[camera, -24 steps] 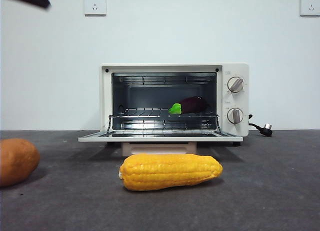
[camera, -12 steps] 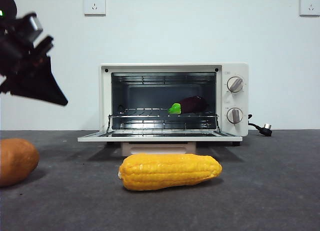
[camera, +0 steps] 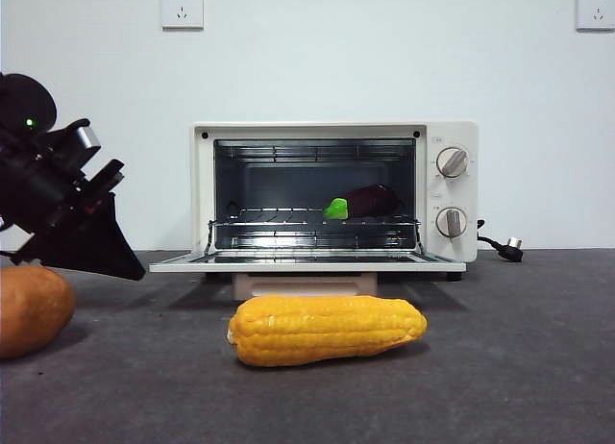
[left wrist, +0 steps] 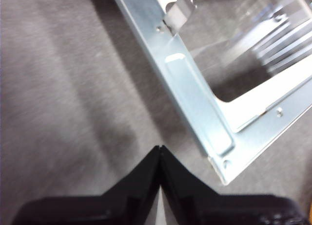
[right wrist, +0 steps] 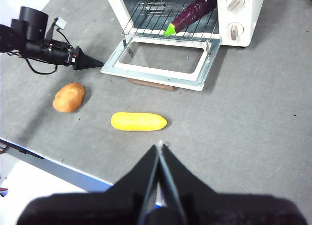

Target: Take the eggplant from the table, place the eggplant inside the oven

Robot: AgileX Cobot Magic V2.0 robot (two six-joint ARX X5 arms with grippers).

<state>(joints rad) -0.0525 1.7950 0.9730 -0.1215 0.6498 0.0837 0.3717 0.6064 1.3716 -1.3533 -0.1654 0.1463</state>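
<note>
The dark purple eggplant (camera: 371, 201) with its green cap lies on the wire rack inside the open cream oven (camera: 452, 189); it shows too in the right wrist view, eggplant (right wrist: 193, 12) on the rack of the oven (right wrist: 243, 15). My left gripper (camera: 120, 261) is shut and empty, low beside the dropped door's left corner; in the left wrist view its tips (left wrist: 160, 149) sit just off the door frame (left wrist: 195, 96). My right gripper (right wrist: 159, 146) is shut and empty, held high over the table (right wrist: 253, 113) at its near edge.
A yellow corn cob (camera: 327, 330) lies on the table in front of the open door (camera: 307, 264). An orange-brown potato (camera: 34, 309) sits at the left, just below the left arm. A plug and cord (camera: 502, 247) lie to the right of the oven.
The left arm has come down from the top left corner toward the table, ending next to the door's left corner. The eggplant, corn and potato have not moved.
</note>
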